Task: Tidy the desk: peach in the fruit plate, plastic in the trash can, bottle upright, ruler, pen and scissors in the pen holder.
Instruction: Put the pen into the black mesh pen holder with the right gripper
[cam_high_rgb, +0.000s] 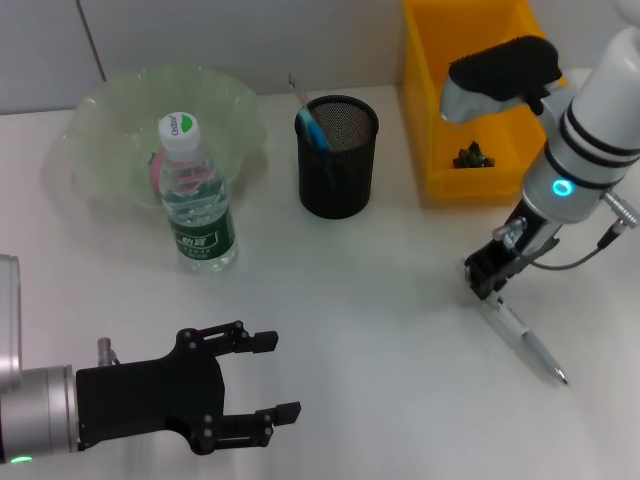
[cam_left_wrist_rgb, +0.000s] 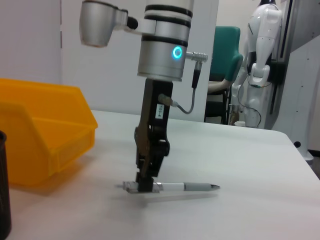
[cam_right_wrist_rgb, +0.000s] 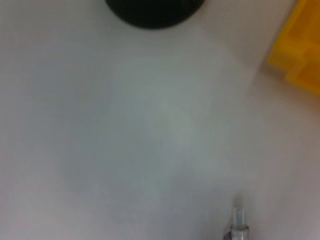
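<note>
A white and grey pen (cam_high_rgb: 530, 340) lies on the white table at the right. My right gripper (cam_high_rgb: 488, 280) stands over the pen's back end with its fingers closed on it. In the left wrist view the right gripper (cam_left_wrist_rgb: 145, 182) is just above the table and the pen (cam_left_wrist_rgb: 185, 187) lies flat. The pen's end (cam_right_wrist_rgb: 239, 225) also shows in the right wrist view. A black mesh pen holder (cam_high_rgb: 337, 155) holds a blue-handled tool. A water bottle (cam_high_rgb: 197, 200) stands upright before the green fruit plate (cam_high_rgb: 110, 110), where the pink peach (cam_high_rgb: 153, 172) shows partly. My left gripper (cam_high_rgb: 280, 376) is open and empty at the front left.
A yellow bin (cam_high_rgb: 470, 100) stands at the back right with a dark green scrap (cam_high_rgb: 472, 156) inside. It also shows in the left wrist view (cam_left_wrist_rgb: 45, 145) and the right wrist view (cam_right_wrist_rgb: 300, 55). The pen holder's edge (cam_right_wrist_rgb: 152, 10) shows in the right wrist view.
</note>
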